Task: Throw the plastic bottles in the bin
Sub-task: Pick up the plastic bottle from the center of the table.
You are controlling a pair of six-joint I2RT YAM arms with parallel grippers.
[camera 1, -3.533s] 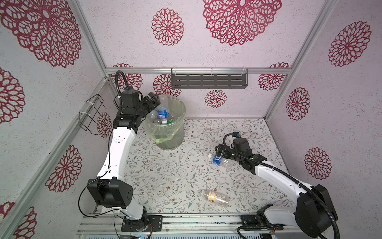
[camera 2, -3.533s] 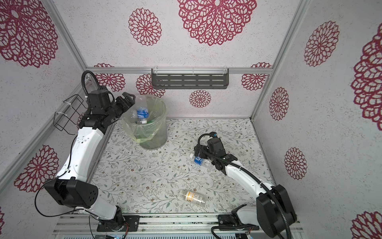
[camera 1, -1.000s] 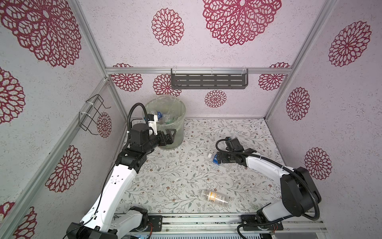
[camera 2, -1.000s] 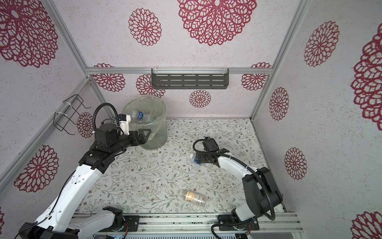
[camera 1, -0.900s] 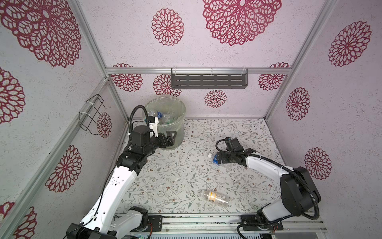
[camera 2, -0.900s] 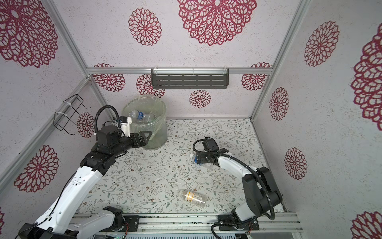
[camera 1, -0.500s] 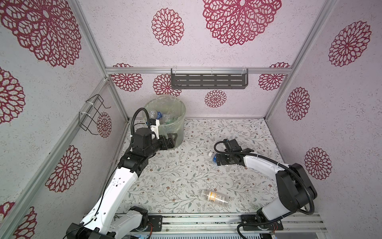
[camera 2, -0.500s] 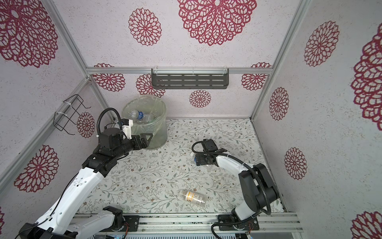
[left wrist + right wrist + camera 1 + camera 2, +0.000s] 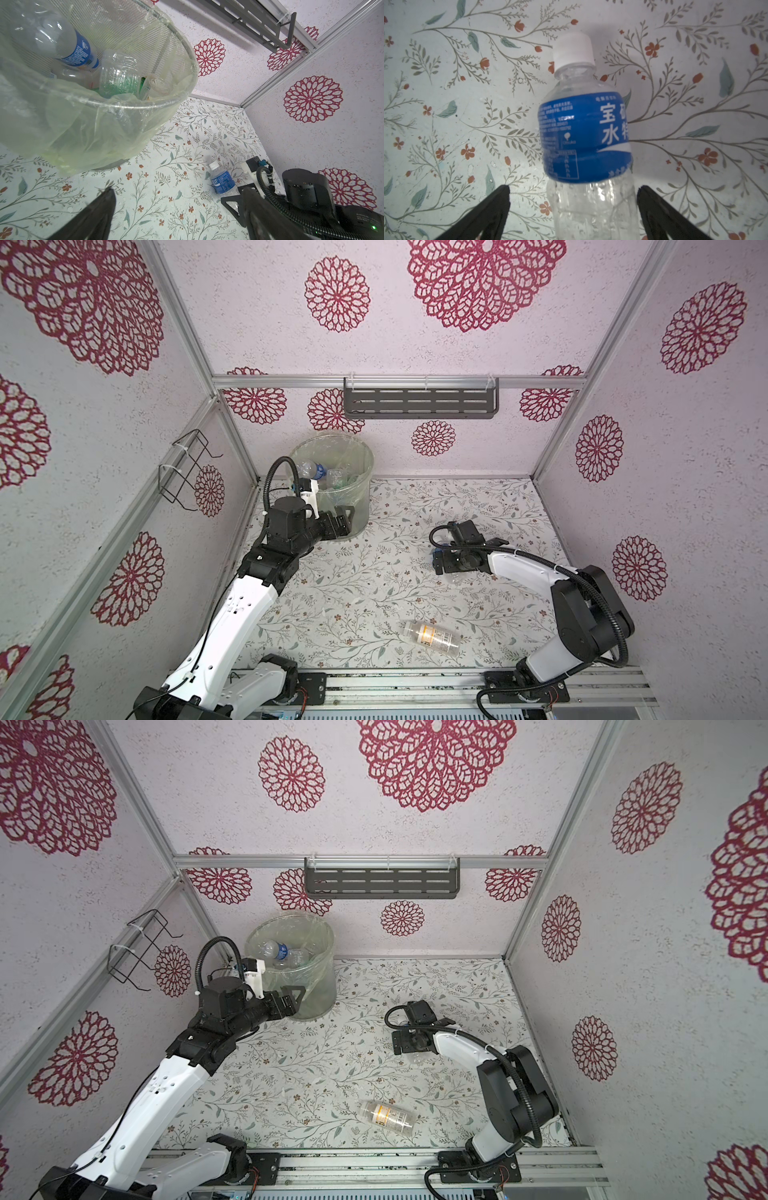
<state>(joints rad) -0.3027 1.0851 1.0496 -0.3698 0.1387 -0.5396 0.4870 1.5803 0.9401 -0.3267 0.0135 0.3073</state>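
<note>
Straddling the blue-label bottle (image 9: 583,135) with the right gripper (image 9: 574,189); left gripper (image 9: 345,518) empty beside the bin (image 9: 359,497).

Right gripper: fingers spread wide, one on each side of the clear lower body of the blue-label bottle, which lies on the floral table (image 9: 374,580) with its white cap pointing away from the gripper. One finger stands clear of the bottle wall and the other sits just beside it, so no grip is made. Left gripper: fingers spread wide and holding nothing, just beside the near wall of the bin in both top views. The bin stands at the far left corner, bag-lined, and contains several bottles (image 9: 62,41). A yellow-label bottle (image 9: 432,638) lies on its side near the front edge, well apart from both grippers.
</note>
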